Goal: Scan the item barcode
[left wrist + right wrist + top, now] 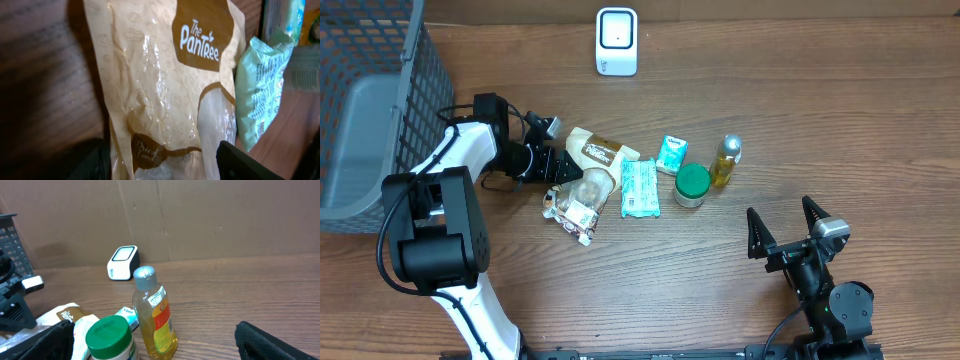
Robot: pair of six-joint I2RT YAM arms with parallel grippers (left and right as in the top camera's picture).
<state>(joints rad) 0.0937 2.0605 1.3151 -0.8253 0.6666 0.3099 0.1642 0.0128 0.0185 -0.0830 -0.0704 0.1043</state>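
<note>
Tan-and-brown PanTree pouch (pixel 165 100) sits between the left gripper's (pixel 568 167) fingers.
From overhead, the pouch lies at that gripper's 3 o'clock, with the white scanner (pixel 617 41) well apart at the pouch's 12 o'clock. The jaws straddle the pouch's middle; whether they pinch it I cannot tell. The right gripper (pixel 786 228), at 5 o'clock, stands spread, holding nothing.

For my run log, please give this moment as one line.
left fingers: open, astride PanTree pouch | right fingers: open, empty | scanner: nothing in front
</note>
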